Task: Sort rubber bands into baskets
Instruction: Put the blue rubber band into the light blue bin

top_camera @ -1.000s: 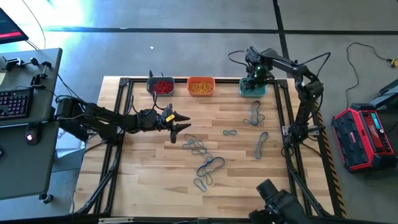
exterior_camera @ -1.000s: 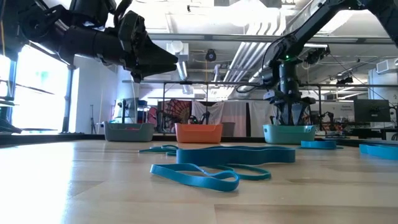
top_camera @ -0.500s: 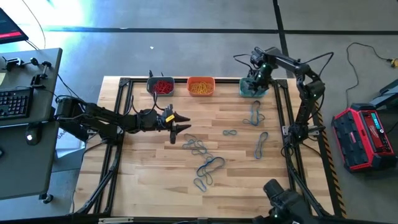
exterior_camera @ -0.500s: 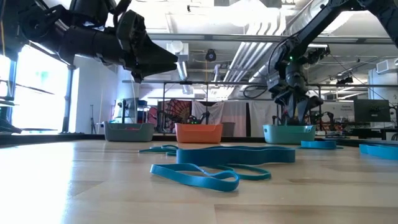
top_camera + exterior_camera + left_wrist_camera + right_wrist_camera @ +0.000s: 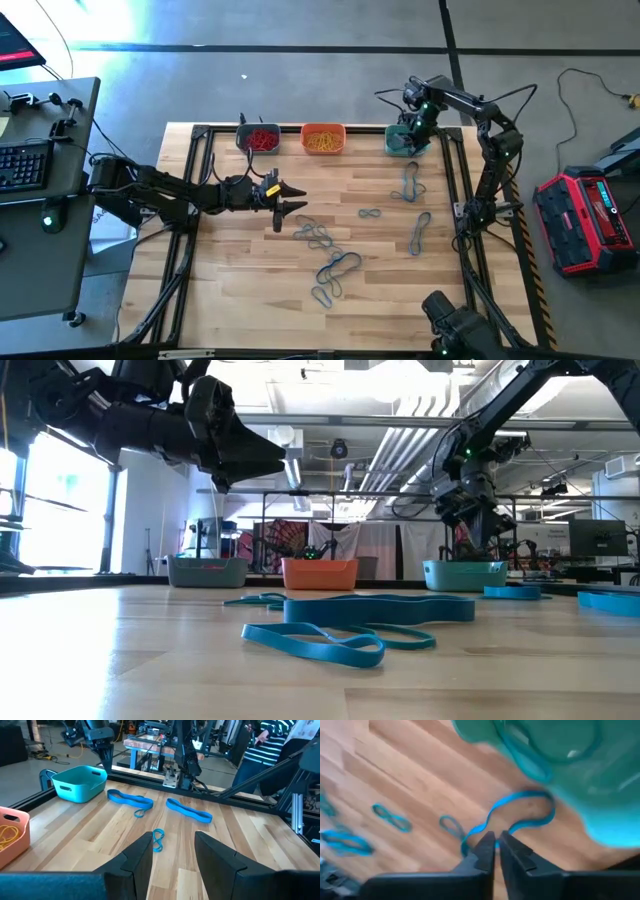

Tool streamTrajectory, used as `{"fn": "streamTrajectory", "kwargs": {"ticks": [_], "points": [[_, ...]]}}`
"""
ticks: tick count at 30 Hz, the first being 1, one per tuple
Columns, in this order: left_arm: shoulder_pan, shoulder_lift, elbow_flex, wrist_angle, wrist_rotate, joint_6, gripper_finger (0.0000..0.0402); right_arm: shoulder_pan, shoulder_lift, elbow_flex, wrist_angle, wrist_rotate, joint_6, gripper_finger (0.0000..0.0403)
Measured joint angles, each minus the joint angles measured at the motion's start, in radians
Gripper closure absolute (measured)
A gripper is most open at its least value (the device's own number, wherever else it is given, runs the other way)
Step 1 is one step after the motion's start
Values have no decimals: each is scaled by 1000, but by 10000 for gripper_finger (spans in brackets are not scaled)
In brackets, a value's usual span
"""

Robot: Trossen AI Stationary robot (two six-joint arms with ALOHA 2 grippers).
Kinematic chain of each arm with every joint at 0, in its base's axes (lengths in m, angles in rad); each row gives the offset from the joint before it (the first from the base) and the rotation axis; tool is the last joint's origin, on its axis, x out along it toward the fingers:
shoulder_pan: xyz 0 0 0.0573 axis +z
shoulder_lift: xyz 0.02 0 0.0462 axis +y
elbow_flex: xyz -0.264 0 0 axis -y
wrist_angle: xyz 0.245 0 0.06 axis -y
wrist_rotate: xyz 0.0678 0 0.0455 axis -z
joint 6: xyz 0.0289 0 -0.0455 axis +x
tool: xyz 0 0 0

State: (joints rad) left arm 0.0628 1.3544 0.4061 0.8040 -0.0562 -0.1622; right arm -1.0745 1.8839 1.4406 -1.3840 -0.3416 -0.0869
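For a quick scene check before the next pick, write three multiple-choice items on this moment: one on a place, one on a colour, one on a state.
1. Where is the right gripper?
A. Above the teal basket
B. Over the loose bands at mid-table
C. Off the table's near edge

2. What colour are the bands inside the grey-blue basket?
A. Blue
B. Yellow
C. Red

3. How do the left gripper's jaws stand?
A. Clamped on a band
B. Apart, holding nothing
C. Shut tight, empty

Answers:
1. A: the high view puts it at the table's far right corner, over that basket.
2. C: red bands fill it; the yellow ones lie in the orange basket.
3. B: the left wrist view shows a clear gap between the fingers, with only a small blue band lying on the table beyond.
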Motion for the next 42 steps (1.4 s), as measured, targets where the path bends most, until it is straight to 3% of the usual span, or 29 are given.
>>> {"fn": "streamTrajectory", "kwargs": {"ticks": [3, 12, 17, 22, 42], "points": [[2, 0, 0, 0, -4, -2, 264, 22, -24, -6, 69, 50, -27, 398], [2, 0, 0, 0, -6, -1, 264, 50, -32, -71, 201, 55, -33, 402], [2, 0, 0, 0, -7, -1, 264, 49, -32, -113, 300, 147, -16, 402], [2, 0, 0, -5, -8, -1, 264, 48, -32, -115, 366, 172, 2, 403], [2, 0, 0, -30, -8, -1, 264, 47, -34, -114, 309, 132, -3, 403]]}}
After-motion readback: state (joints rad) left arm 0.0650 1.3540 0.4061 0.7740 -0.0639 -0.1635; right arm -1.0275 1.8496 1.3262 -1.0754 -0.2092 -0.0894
